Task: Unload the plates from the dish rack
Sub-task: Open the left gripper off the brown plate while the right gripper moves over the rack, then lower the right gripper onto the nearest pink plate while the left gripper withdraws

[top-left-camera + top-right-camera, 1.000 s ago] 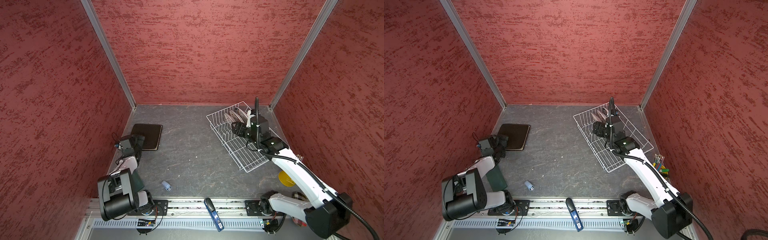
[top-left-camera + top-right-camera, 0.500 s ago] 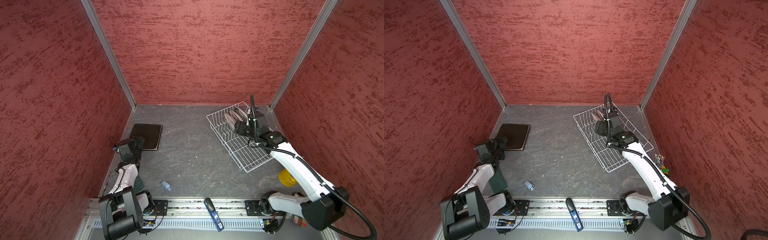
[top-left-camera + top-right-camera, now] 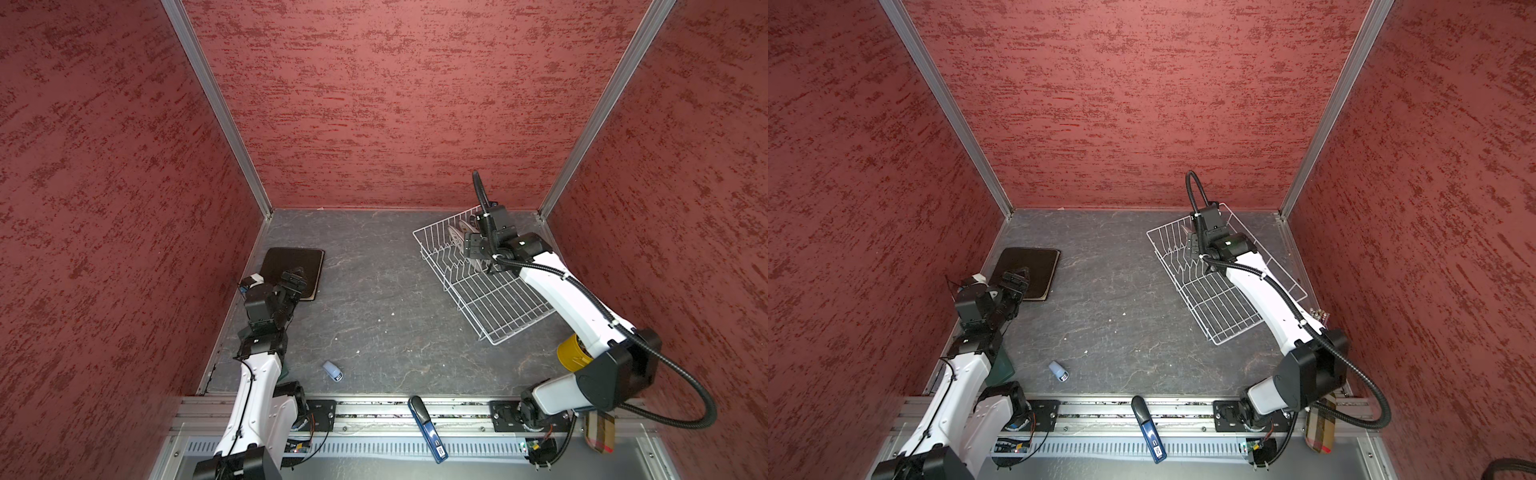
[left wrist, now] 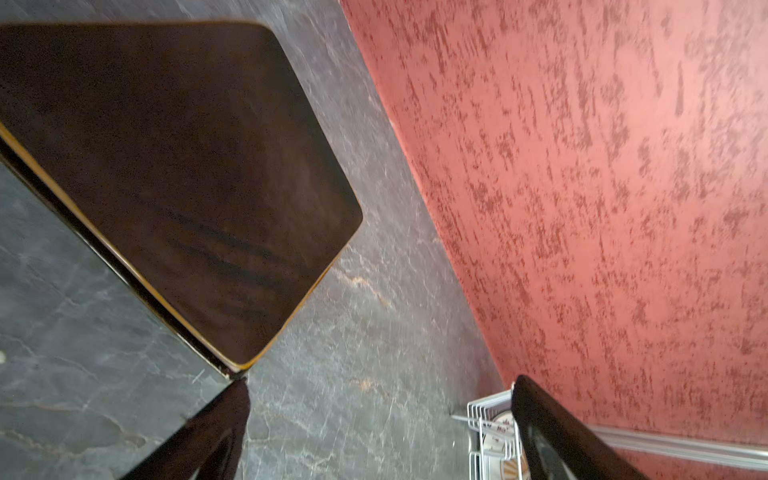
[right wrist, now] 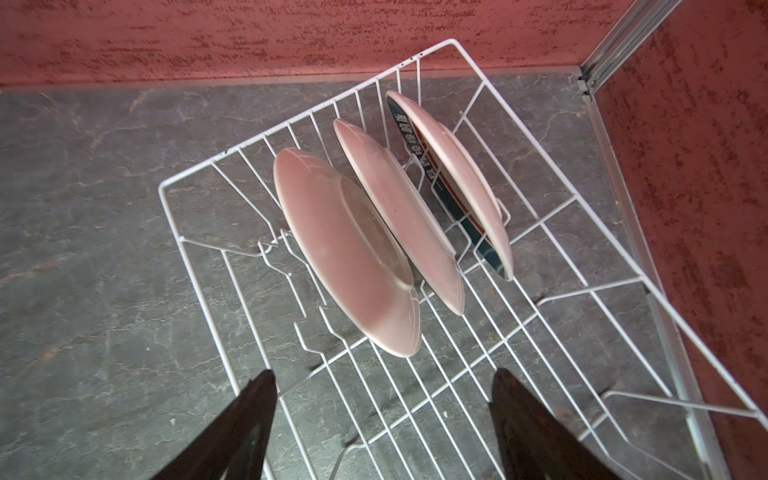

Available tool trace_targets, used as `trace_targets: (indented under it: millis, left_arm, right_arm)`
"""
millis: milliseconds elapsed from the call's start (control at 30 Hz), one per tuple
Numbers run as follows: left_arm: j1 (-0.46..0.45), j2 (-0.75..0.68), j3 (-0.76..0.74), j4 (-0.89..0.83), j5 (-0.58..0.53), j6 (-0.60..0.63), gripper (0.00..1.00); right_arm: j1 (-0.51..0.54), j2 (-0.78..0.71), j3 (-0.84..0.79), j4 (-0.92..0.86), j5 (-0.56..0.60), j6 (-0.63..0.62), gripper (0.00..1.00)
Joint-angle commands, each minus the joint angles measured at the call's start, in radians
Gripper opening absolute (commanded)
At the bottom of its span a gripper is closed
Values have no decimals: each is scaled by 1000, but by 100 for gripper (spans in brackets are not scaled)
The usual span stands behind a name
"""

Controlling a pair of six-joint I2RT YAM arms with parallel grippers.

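The white wire dish rack (image 3: 498, 299) (image 3: 1221, 303) stands at the back right. In the right wrist view three round plates stand on edge in it: a near one (image 5: 345, 249), a middle one (image 5: 399, 216) and a teal-rimmed one (image 5: 457, 174). My right gripper (image 5: 384, 374) (image 3: 473, 245) hangs open over the rack wires, just short of the near plate and touching nothing. A dark brown square plate (image 3: 296, 266) (image 4: 178, 166) lies flat on the table at the left. My left gripper (image 4: 380, 384) (image 3: 293, 282) is open and empty by that plate's near corner.
A small light blue object (image 3: 332, 370) lies near the front edge. A blue-handled tool (image 3: 428, 428) rests on the front rail. A yellow cup (image 3: 571, 353) sits behind the right arm. The red walls (image 3: 374, 104) stand close round the rack's corner.
The right arm has reached farther back along the rack, toward the standing plates. The left arm has changed its pose, with its open gripper still at the dark plate's near edge.
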Motion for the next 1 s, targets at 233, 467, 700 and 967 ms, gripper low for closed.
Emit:
trace_targets:
  millis: [233,467,700,967]
  left_arm:
    - [-311,84,75,26,-78,147,98]
    - [-449,103,75,71,-150,122,98]
    - [-542,155,89,107,-190,106,98]
    - [-571,207,87,145,-182,110,99]
  right_arm:
    - [51,166,170,-133,143,-54,77]
    - [86,277,267,-157,253,-105,65]
    - [89,376,337,-187,302,-158,62]
    - [89,427,328,-165,379,-239,58]
